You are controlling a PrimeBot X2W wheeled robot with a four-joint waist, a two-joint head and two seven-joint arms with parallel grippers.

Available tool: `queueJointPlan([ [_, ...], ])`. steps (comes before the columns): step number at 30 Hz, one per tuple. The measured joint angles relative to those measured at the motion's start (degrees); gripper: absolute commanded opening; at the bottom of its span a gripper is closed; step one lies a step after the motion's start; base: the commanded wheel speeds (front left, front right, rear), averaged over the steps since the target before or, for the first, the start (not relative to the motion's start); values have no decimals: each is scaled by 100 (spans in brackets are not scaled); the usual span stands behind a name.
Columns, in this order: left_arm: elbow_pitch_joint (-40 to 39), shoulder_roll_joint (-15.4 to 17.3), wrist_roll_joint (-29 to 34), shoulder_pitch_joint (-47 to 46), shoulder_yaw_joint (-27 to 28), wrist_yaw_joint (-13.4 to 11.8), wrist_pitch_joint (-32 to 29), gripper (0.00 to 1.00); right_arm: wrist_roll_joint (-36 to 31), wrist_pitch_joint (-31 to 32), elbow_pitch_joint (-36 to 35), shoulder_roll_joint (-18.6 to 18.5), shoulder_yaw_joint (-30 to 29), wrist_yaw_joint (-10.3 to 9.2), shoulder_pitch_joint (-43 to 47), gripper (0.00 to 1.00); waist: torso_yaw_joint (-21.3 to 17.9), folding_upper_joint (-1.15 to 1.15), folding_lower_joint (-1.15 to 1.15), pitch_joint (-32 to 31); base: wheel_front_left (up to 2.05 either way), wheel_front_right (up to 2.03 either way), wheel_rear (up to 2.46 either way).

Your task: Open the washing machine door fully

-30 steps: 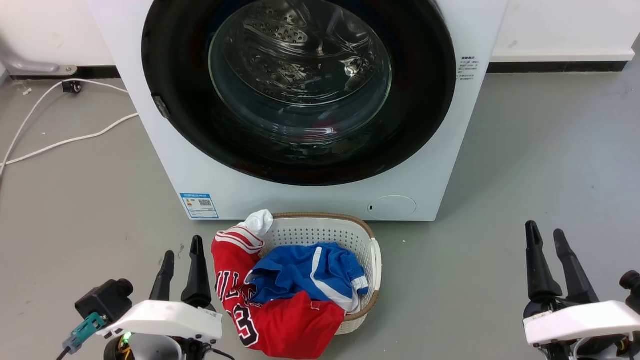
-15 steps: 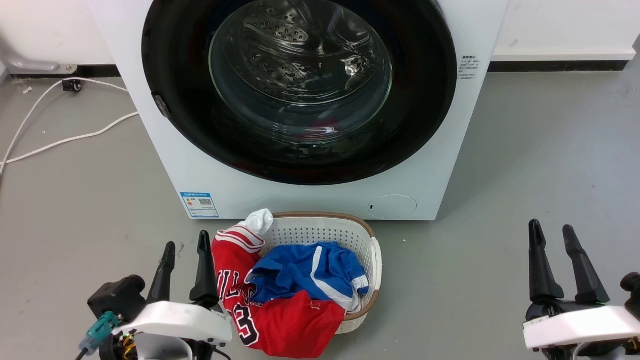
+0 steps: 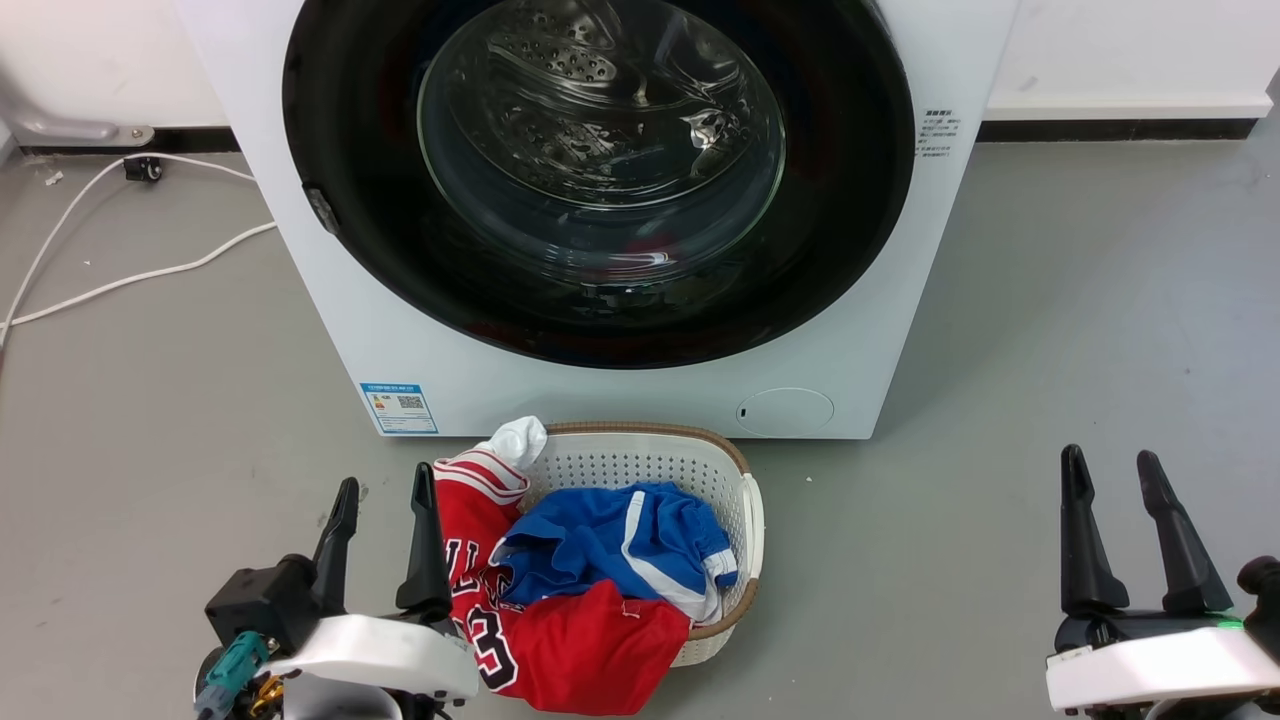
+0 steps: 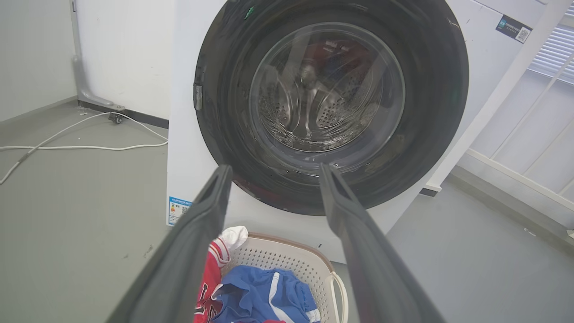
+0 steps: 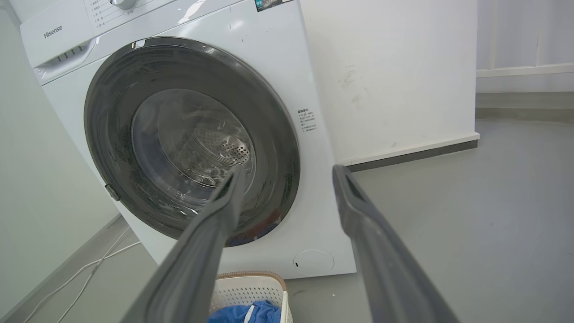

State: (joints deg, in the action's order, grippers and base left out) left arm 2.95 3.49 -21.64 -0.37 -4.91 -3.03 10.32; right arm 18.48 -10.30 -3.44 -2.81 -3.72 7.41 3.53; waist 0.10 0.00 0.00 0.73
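Left gripper [image 3: 386, 478]: fingers apart, empty, low before washing machine [image 3: 560, 395], left of centre. Washing machine door [image 3: 600, 180]: shut flush on front; grey tab [image 3: 322, 212] on left rim, likely nearer left arm. Right gripper [image 3: 1110, 455]: apart, empty, beyond machine's right corner.

1. The washing machine door [image 3: 600, 180], upper centre: glossy black ring around clear, reflective glass.
2. The washing machine [image 3: 340, 330] casing: smooth white panel with a slight sheen.
3. The drum [image 3: 560, 70] behind the glass: bright perforated metal.
4. The laundry basket [image 3: 650, 465], lower centre: white perforated plastic, brown rim.
5. The red jersey [image 3: 590, 650] and blue garment [image 3: 610, 540]: soft, slightly shiny cloth.
6. The floor [image 3: 1050, 350]: grey, matt, smooth, lightly scuffed.
7. The left gripper [image 3: 386, 476] and right gripper [image 3: 1110, 453]: matt dark fingers, smooth white shells.
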Motion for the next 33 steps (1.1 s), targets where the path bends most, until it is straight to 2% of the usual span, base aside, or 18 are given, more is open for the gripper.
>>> queueJointPlan([
  [16, 40, -35, 706, 112, 7, 3, 200, 100, -645, -189, -118, 0, 1, 1, 124, 100, 20, 0, 0, -10, 0, 0, 0],
  [33, 71, -53, 1348, 142, -14, 43, 382, 100, -945, -386, -91, -3, 66, 9, 241, 100, 46, 0, 0, -28, 0, 0, 0],
])
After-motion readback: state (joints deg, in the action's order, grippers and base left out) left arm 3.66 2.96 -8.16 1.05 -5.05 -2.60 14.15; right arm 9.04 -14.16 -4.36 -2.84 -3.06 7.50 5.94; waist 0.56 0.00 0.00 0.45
